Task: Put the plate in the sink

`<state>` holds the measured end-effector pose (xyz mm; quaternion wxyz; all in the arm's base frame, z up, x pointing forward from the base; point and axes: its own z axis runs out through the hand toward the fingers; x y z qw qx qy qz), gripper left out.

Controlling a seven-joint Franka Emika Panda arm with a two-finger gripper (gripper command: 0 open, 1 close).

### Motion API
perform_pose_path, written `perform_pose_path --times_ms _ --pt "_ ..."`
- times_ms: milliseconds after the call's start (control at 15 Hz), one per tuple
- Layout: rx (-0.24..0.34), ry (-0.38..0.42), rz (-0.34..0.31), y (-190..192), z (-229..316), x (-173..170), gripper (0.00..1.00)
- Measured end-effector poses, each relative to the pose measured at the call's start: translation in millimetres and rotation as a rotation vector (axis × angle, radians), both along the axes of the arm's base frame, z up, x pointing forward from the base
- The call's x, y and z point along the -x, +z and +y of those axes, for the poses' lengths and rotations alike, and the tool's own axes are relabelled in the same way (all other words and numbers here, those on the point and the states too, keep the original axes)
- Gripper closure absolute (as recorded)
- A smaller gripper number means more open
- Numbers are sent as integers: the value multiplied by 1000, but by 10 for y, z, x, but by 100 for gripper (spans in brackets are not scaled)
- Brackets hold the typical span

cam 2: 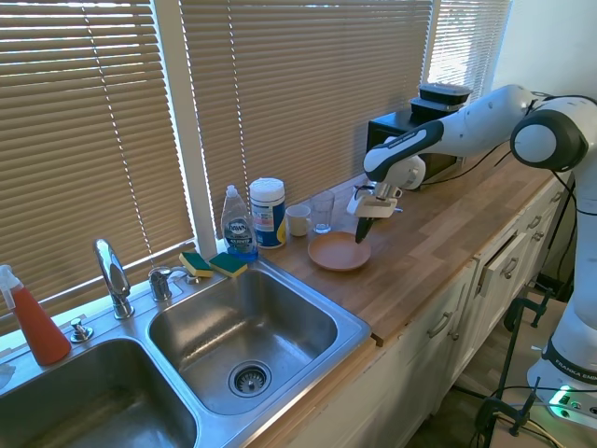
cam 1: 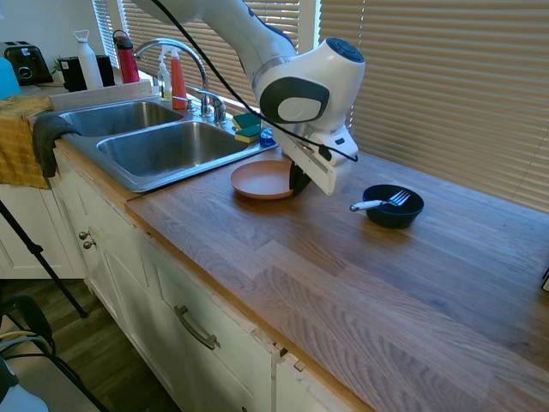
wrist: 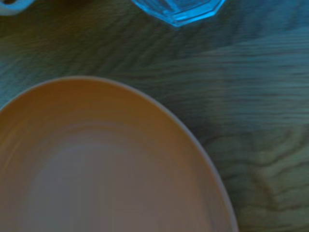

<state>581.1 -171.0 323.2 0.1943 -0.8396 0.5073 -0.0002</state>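
so, pincer [cam 2: 361,233] is pointing down at the far edge of the plate [cam 2: 339,252], the edge away from the sink [cam 2: 354,322]. fingers look close together w/ tips at or on the rim, but can't tell if they're clamped on it or just touching; in the first exterior view the wrist housing hides the tips almost entirely, only a dark bit shows by the plate edge.

plate is above the wood worktop [cam 1: 343,275], right way up, just beside the sink's right-hand basin, not in it. it's round so no long axis to speak of; hollow faces up. wrist view shows the plate's inner face filling the lower left, blurry, w/ the base of a clear glass [wrist: 178,10] cut off at the top edge.

black bowl [cam 1: 393,206] w/ a fork [cam 1: 382,203] in it stands well apart from the plate, on the side away from the sink. sponges [cam 2: 213,265], dish soap bottle [cam 2: 239,224] and a white tub [cam 2: 268,213] stand behind the basin by the blinds. left basin cut off by the frame edge in the second exterior view.
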Motion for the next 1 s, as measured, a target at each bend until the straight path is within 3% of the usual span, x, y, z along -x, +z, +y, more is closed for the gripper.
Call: perform_pose_path --times_ms 200,467,733,1000 --pt "-2 44 -38 319 245 200 100" --pt "15 123 -75 805 993 319 100" --pt "63 185 -76 983 2083 139 100" --pt "127 237 -53 890 3208 -224 100"
